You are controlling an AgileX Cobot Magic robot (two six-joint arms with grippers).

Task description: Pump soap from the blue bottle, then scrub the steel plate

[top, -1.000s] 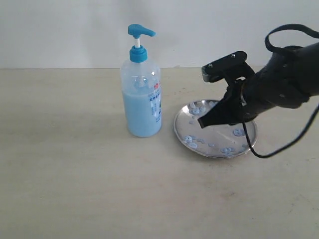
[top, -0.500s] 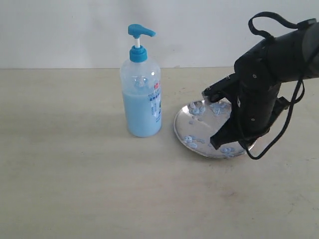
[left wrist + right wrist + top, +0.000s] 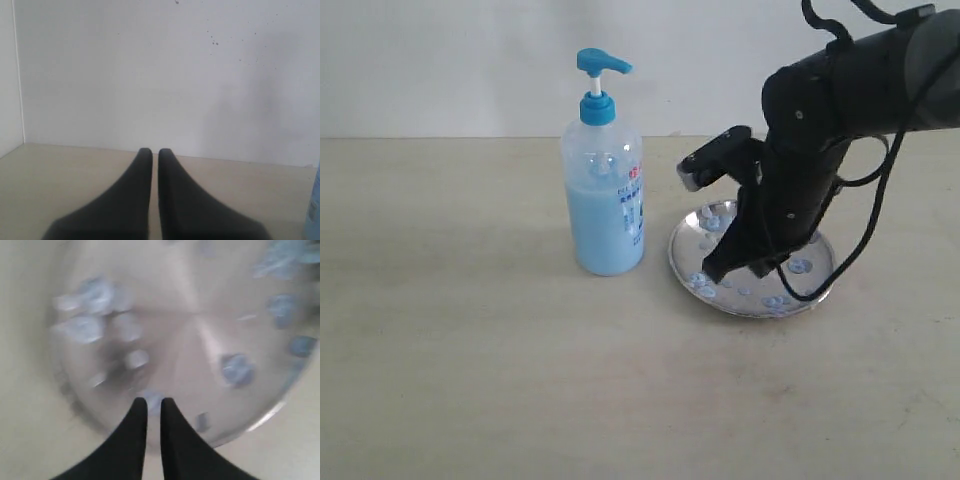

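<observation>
Right fingers [image 3: 137, 426] are pinched together on nothing, tips down among the light-blue soap blobs [image 3: 800, 266] on the round shiny steel plate [image 3: 686, 252], near its middle. Closed like that they make one blunt scrubbing point, I'd say. The plate sits flat on the pale table [image 3: 470, 380], just beside the tall translucent blue-headed pump bottle [image 3: 605, 200], which stands upright with its spout turned toward the plate, handy for dosing. Left fingers [image 3: 142, 172], also clenched and empty, hang well away, aimed at the white wall [image 3: 150, 75], out of the scrubbing arm's way.
</observation>
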